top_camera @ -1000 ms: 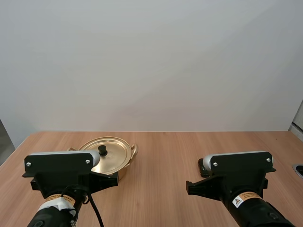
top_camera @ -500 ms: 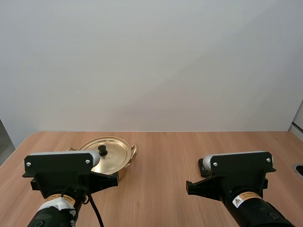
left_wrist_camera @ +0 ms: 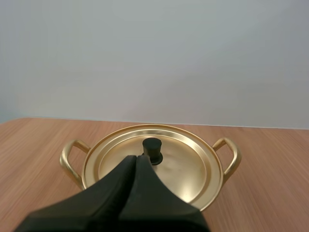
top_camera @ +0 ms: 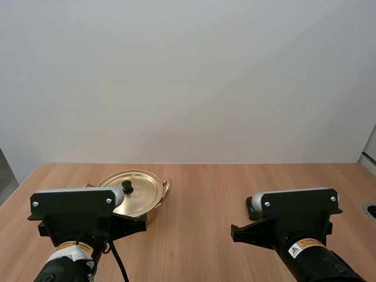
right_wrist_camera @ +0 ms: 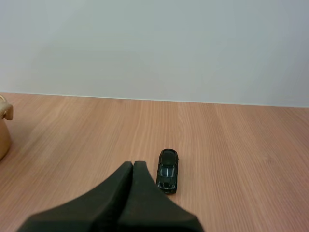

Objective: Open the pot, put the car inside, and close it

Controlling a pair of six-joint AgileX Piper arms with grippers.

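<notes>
A golden pot (top_camera: pixel 136 195) with two side handles stands on the wooden table, its lid (left_wrist_camera: pixel 154 157) on, topped by a black knob (left_wrist_camera: pixel 152 148). My left gripper (left_wrist_camera: pixel 136 160) is shut, its tips just short of the knob and holding nothing. A small black toy car (right_wrist_camera: pixel 167 171) lies on the table, pointing away. My right gripper (right_wrist_camera: pixel 133 166) is shut on nothing, its tips a little to the car's left. In the high view the right arm's body hides part of the car.
The wooden table (top_camera: pixel 205 194) runs wide between the pot and the car. One pot handle (right_wrist_camera: pixel 5 110) peeks in far from the right gripper. A plain white wall stands behind the table's back edge.
</notes>
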